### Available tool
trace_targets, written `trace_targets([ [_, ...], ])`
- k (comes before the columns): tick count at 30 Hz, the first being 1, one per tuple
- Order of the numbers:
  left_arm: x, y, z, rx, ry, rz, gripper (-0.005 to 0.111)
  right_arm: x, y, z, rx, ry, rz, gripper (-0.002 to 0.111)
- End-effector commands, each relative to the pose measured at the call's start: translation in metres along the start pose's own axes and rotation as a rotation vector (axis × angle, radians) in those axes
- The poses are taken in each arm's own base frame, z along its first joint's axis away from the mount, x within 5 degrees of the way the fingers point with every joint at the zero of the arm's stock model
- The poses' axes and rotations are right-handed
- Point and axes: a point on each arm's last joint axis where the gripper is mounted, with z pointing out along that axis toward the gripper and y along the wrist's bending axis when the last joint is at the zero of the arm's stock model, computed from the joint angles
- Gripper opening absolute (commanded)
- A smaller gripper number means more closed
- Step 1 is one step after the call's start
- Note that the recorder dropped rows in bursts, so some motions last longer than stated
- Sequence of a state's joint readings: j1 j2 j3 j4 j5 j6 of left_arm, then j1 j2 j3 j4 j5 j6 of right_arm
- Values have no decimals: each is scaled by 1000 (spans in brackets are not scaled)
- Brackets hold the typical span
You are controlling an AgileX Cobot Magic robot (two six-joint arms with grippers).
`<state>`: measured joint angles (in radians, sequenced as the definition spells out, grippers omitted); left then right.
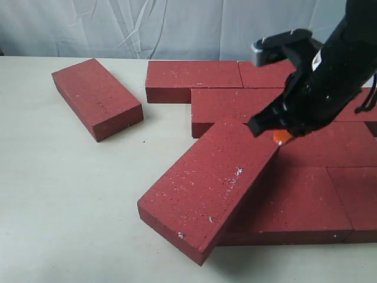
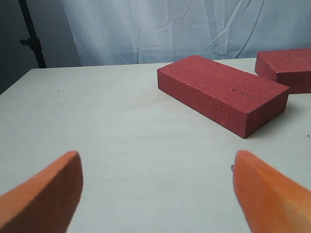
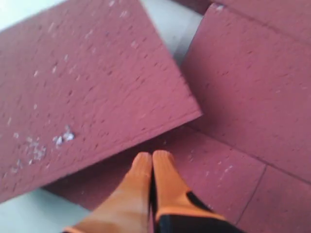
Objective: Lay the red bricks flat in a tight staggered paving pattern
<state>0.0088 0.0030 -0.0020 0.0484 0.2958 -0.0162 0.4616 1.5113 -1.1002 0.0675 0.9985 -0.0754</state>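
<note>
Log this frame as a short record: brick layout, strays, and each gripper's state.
laid bricks: flat, staggered rows, right part of the table
askew brick: rotated, partly overlapping the laid bricks
loose brick: flat, apart, left in the exterior view
right gripper: shut, empty, tips beside the askew brick's edge
left gripper: open, empty, facing the loose brick
pattern: unfinished

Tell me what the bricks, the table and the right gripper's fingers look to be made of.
The red bricks: likely fired clay or concrete, matte; gritty surface with pale specks. The table: smooth cream board, maybe laminate; material unclear. The right gripper has orange, smooth fingers, probably plastic or rubber.
</note>
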Motion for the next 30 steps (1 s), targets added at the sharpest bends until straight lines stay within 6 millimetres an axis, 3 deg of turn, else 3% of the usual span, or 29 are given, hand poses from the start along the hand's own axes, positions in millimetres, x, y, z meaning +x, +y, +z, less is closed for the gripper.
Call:
trace_targets([
  [1, 0, 0, 0, 3, -11, -7, 79, 25, 36, 20, -16, 125, -153, -1],
  [8, 0, 0, 0, 3, -11, -7, 79, 45, 68, 40, -45, 134, -252, -1],
  [12, 0, 0, 0, 3, -11, -7, 79, 45, 89, 47, -88, 110, -284, -1],
  [14, 0, 0, 0, 3, -11, -7, 79, 42, 99, 60, -94, 101, -293, -1],
  [19, 0, 0, 0, 3, -11, -7, 79, 22, 119, 87, -139, -39, -252, -1],
  [25, 0, 0, 0, 3, -11, -7, 79, -5, 128, 94, -166, -201, -221, -1],
  [30, 0, 0, 0, 3, -11, -9, 79, -16, 132, 105, -164, -204, -220, -1],
])
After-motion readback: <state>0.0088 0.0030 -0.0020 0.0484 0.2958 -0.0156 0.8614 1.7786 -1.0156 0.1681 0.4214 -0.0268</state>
